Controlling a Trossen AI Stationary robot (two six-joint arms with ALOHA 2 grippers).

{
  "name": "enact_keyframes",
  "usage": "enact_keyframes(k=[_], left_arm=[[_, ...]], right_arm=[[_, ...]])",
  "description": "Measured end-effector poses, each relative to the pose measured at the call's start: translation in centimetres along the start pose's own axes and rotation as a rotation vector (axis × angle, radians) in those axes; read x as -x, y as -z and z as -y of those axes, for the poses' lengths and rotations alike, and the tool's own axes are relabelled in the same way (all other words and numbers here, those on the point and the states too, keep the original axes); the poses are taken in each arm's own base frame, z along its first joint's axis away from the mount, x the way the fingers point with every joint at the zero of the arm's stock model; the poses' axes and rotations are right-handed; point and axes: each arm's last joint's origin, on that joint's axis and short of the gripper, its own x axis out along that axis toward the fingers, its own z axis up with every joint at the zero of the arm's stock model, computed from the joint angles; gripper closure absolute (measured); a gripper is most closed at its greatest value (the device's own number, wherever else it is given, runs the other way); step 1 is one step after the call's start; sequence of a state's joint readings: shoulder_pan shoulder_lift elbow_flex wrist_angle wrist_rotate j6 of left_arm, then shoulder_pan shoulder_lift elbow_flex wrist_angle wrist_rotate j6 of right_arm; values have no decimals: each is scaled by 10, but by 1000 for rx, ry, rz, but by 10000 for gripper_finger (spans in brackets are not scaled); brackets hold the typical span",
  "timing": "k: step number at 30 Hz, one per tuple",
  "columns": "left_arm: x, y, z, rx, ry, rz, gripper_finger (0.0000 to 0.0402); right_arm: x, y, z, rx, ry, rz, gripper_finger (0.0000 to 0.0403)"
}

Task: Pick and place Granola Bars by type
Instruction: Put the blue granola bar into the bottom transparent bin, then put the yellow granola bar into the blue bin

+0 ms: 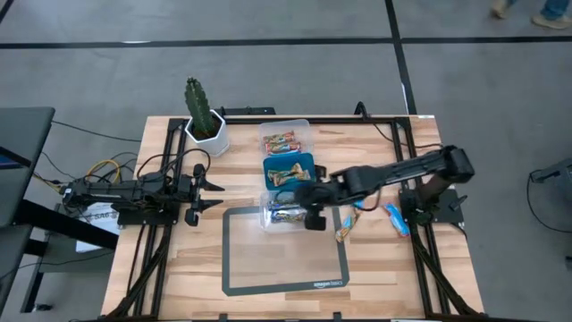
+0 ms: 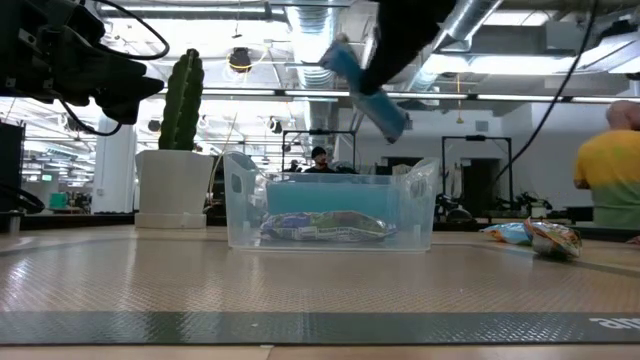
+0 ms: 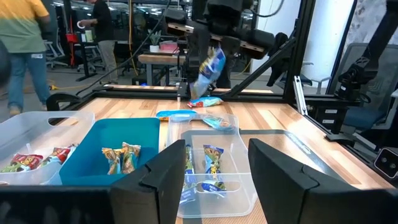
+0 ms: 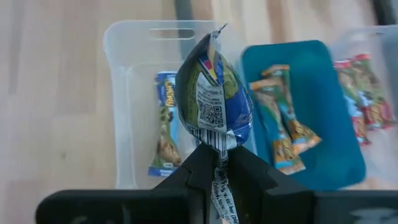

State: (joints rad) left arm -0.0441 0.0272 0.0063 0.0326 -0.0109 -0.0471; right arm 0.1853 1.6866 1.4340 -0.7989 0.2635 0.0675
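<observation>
My right gripper (image 1: pixel 313 213) is shut on a blue granola bar (image 4: pixel 214 93) and hovers above the near clear tub (image 1: pixel 266 224), where two blue bars (image 3: pixel 211 163) lie flat. The blue tub (image 1: pixel 305 161) behind it holds brown-gold bars (image 4: pixel 283 124). The far clear tub (image 1: pixel 299 130) holds red-and-green bars (image 1: pixel 279 140). A brown-gold bar (image 1: pixel 347 225) and a blue bar (image 1: pixel 394 217) lie loose on the table to the right. My left gripper (image 1: pixel 210 192) waits open at the table's left, pointing toward the tubs. My right gripper pinches the blue bar between its two fingers around its middle. The fingers (image 4: pixel 245 165) point down from above. The bar (image 2: pixel 368 95) hangs tilted between them, lifted clear above the near clear tub (image 2: pixel 240 200).
A potted cactus (image 1: pixel 206 125) stands at the far left of the table. A dark-framed mat (image 1: pixel 241 268) lies in the near middle, with the near tub on its far edge. People stand in the room behind.
</observation>
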Motion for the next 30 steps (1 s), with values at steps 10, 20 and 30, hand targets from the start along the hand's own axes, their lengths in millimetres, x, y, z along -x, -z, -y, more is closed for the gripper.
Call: enact_keyframes(k=[10,20,30], left_arm=[[0,0,0,0,0,0,233],[0,0,0,0,0,0,233],[0,0,0,1,0,0,233]], right_arm=[[-42,-23,-13,85,-46,-245,367],[-77,-24,-23,115,-68,-297,359],[-77,-24,-25,142,-72,-289,272]])
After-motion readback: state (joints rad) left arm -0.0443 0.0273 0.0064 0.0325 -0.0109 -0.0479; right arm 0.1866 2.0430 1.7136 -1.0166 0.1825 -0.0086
